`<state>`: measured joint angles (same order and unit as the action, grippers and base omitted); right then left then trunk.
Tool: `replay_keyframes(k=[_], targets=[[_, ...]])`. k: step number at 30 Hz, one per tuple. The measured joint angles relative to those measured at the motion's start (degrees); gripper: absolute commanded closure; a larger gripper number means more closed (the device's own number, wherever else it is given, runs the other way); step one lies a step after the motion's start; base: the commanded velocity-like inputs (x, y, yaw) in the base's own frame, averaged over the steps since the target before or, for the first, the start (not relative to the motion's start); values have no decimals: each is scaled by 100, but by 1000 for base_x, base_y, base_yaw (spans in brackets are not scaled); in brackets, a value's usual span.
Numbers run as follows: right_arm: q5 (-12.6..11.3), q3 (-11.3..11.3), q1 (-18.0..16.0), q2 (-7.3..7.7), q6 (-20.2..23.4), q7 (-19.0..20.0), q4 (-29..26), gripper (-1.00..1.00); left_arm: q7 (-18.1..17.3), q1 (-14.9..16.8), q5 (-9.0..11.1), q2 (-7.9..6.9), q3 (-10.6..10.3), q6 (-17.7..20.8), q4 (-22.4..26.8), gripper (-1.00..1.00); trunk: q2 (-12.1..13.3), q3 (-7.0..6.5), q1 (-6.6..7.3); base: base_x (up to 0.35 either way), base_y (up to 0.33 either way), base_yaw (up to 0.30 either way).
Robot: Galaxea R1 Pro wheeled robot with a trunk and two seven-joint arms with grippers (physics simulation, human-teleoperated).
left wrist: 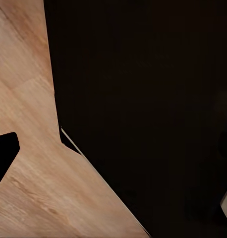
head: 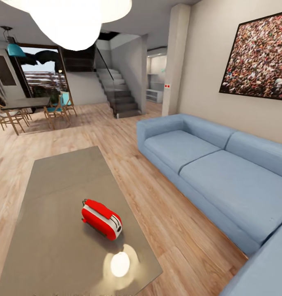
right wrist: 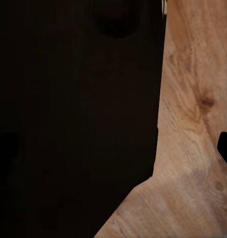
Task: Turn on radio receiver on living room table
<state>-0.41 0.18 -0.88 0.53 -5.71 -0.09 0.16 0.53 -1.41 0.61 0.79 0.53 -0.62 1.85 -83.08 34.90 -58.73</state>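
Observation:
The red radio receiver [head: 102,219] lies on the long grey-brown coffee table [head: 63,176], toward its near end and right of the middle, with its white-trimmed end face turned to the right. A thin handle runs along its top. In the left wrist view a black tip [left wrist: 4,156] juts in over the plank floor [left wrist: 24,74]. The right wrist view has a similar black tip [right wrist: 226,148] at its edge. A large dark mass [left wrist: 143,99] covers most of both wrist views. How the jaws stand cannot be read.
A blue L-shaped sofa [head: 206,164] runs along the right wall under a crowd-pattern picture [head: 257,57]. A strip of wood floor [head: 157,205] separates sofa and table. Dining chairs [head: 17,111], stairs [head: 118,92] and a pillar [head: 173,61] stand far back. A lamp glare [head: 120,264] shines on the tabletop.

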Motion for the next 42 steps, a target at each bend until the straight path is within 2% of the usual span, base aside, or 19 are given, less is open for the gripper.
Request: replay_keyframes(k=[6, 15, 21, 42], targets=[[-2, -1, 0, 1, 8, 23, 1, -100, 0, 0, -5, -7, -7, 0, 0, -100, 0, 15, 0, 92, 0, 201], [-3, -1, 0, 1, 9, 26, 1, -100, 0, 0, 0, -17, -9, 0, 0, -100, 0, 17, 0, 303, 0, 13], [-3, -1, 0, 1, 15, 26, 0, -100, 0, 0, -5, -10, -9, -2, 0, -100, 0, 17, 0, 90, 0, 19], [6, 5, 0, 0, 9, 26, 1, -100, 0, 0, -4, -16, -9, -3, 0, -100, 0, 87, 0, 1, 0, 255]])
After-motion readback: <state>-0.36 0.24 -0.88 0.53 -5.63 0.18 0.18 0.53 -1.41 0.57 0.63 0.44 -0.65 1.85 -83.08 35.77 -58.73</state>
